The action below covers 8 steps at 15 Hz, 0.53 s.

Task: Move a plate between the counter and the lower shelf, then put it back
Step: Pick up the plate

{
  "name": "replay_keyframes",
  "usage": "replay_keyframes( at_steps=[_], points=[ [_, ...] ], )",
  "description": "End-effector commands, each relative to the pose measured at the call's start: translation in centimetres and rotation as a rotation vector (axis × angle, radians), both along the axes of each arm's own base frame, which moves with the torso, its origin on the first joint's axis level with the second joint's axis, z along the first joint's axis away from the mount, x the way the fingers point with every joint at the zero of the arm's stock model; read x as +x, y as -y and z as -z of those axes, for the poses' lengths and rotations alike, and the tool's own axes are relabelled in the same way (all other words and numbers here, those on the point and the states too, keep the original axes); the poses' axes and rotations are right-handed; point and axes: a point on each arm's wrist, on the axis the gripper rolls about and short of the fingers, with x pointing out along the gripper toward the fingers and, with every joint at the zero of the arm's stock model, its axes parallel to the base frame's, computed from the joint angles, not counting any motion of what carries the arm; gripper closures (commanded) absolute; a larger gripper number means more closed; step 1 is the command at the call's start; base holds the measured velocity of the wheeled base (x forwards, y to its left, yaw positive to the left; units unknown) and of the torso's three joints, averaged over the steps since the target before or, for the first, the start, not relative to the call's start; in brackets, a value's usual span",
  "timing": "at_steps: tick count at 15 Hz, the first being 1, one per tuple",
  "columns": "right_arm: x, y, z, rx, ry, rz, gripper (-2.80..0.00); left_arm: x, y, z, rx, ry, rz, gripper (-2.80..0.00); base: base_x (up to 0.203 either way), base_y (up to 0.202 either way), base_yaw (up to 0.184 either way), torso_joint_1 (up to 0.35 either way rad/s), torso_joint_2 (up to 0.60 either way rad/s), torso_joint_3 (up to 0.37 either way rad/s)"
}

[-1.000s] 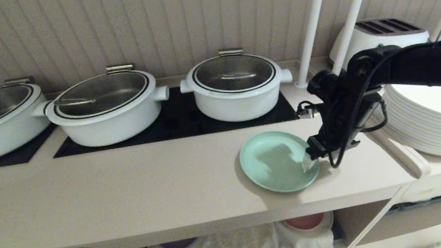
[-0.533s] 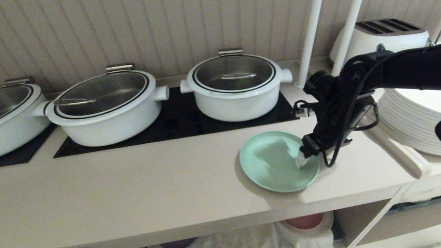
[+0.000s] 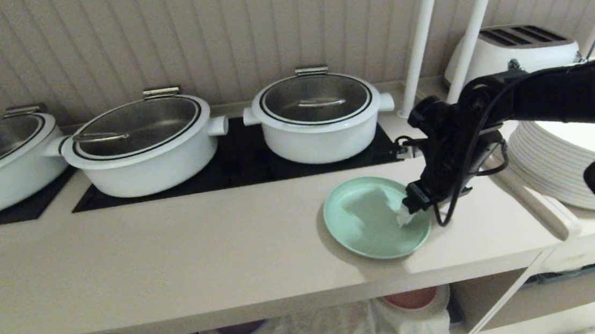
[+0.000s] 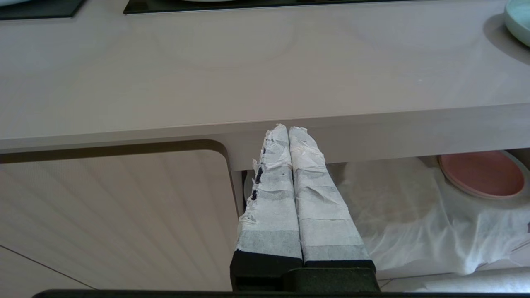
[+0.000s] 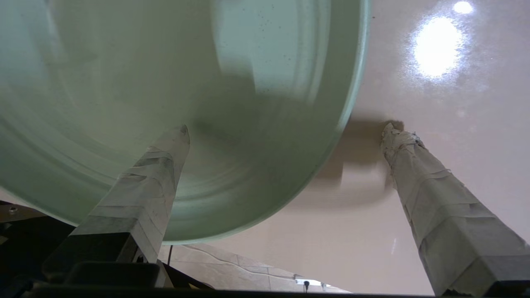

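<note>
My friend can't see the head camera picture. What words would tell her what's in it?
A mint-green plate lies on a beige counter, with the robot's right gripper, jaws open, at its right rim. Behind stand three white lidded pots; stacked white plates sit at right.

Head looks down at counter [image 3: 176, 263]; right wrist close on plate [image 5: 165, 103].

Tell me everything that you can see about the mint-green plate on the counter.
The mint-green plate is round, matte and shallow, with a low raised rim, and nothing lies on it. It rests flat on the beige counter, near the front edge, in front of the rightmost white pot. The right gripper is at its right rim, open: one taped finger stands over the plate, the other over the counter beside the rim. Nothing grips it.
</note>
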Motion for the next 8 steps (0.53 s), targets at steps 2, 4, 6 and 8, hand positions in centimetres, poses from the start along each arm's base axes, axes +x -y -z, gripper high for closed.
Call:
replay_keyframes(
  at_steps=[2, 4, 6, 8],
  points=[
    [-0.14, -0.16, -0.05, 0.001, -0.004, -0.007, -2.80, 0.00, 0.00, 0.00, 0.000, 0.000, 0.000, 0.00, 0.000, 0.000, 0.000, 0.000, 0.00, 0.000],
    [-0.05, -0.25, 0.01, 0.004, 0.002, -0.005, 0.00, 0.00, 0.00, 0.00, 0.000, 0.000, 0.000, 0.00, 0.000, 0.000, 0.000, 0.000, 0.00, 0.000],
    [-0.07, -0.31, 0.01, 0.005, 0.002, -0.005, 0.00, 0.00, 0.00, 0.00, 0.000, 0.000, 0.000, 0.00, 0.000, 0.000, 0.000, 0.000, 0.00, 0.000],
    [-0.07, -0.31, -0.06, 0.006, 0.006, -0.005, 0.00, 0.00, 0.00, 0.00, 0.000, 0.000, 0.000, 0.00, 0.000, 0.000, 0.000, 0.000, 0.00, 0.000]
  ],
)
